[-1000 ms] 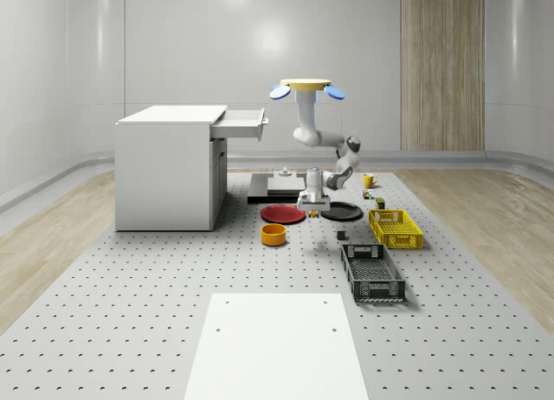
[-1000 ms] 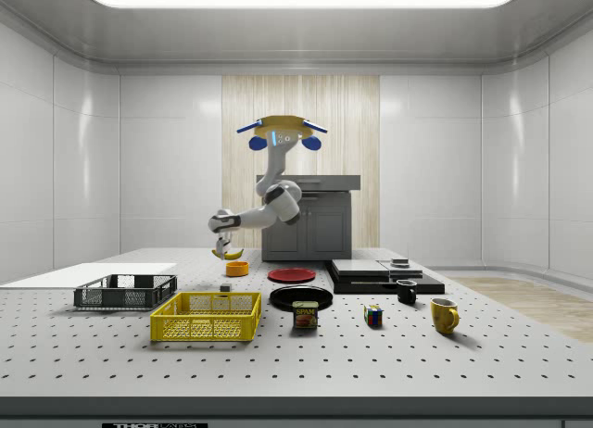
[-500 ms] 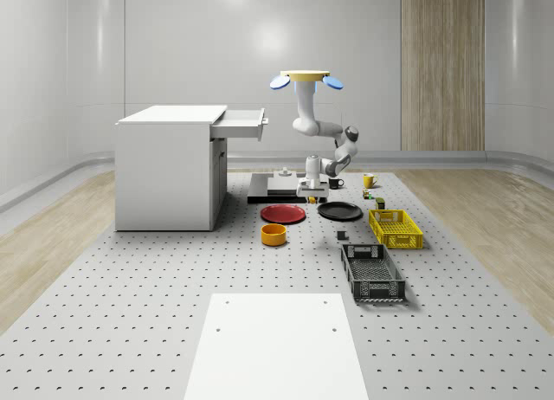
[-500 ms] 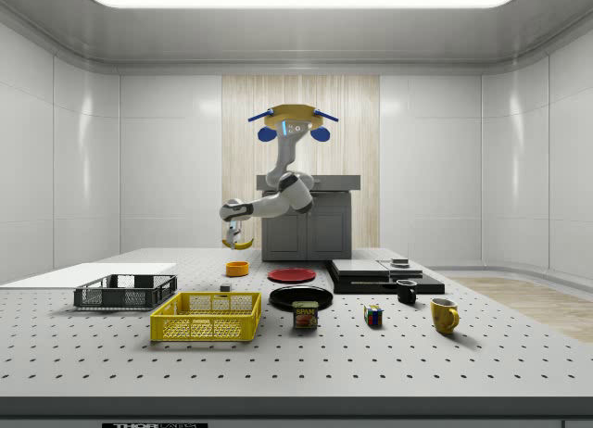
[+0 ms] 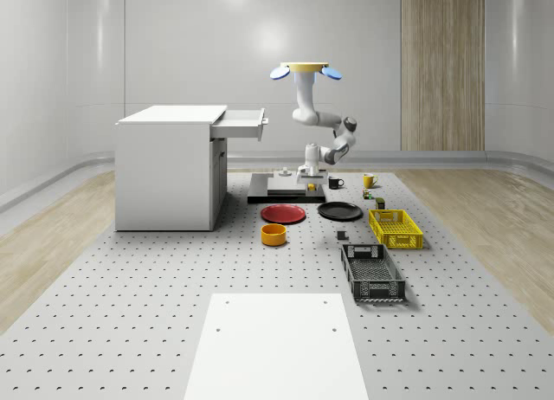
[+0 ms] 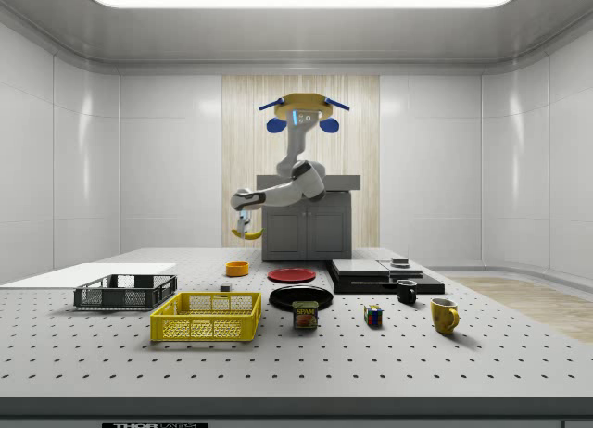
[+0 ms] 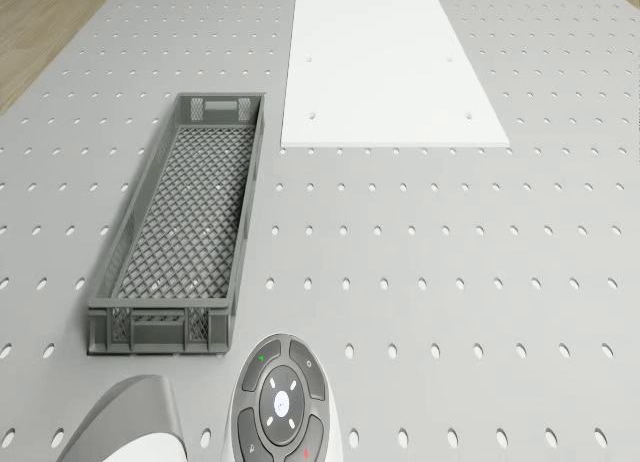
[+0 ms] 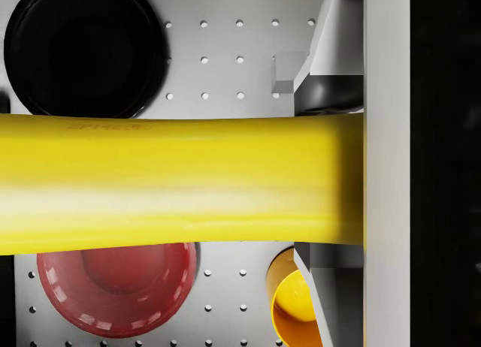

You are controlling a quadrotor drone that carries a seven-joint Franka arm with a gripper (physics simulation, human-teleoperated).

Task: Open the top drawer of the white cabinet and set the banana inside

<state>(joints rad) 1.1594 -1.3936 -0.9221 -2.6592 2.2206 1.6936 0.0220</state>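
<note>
On the whole-scene view's left stands the white cabinet (image 5: 166, 169), boxy and smooth, its top drawer (image 5: 241, 123) pulled out toward the right with nothing visible inside from this angle. Open air lies between the drawer front and the robot. Next along, the drone (image 5: 305, 70) hovers high above the perforated table (image 5: 130, 313), over the black slab (image 5: 260, 192) and plates, its arm folding down and back. The gripper (image 5: 311, 178) hangs in front of the slab, well right of the drawer and lower than it. In the side view the gripper (image 6: 246, 226) is clamped on the banana (image 6: 247, 233), which dangles clear of the table, above the small orange bowl (image 6: 237, 269). In the wrist view the banana (image 8: 180, 183) runs as a thick, glossy yellow bar across the fingers (image 8: 328, 69); below it sit the black plate (image 8: 83, 46), the red plate (image 8: 116, 279) and the orange bowl (image 8: 297, 309), all empty. Further right in the whole-scene view, the yellow mesh basket (image 5: 396, 229) and the dark grey lattice crate (image 5: 372, 273) both sit empty, and the drone view confirms the crate (image 7: 180, 222) is bare inside, beside the flat white panel (image 7: 390, 62).
</note>
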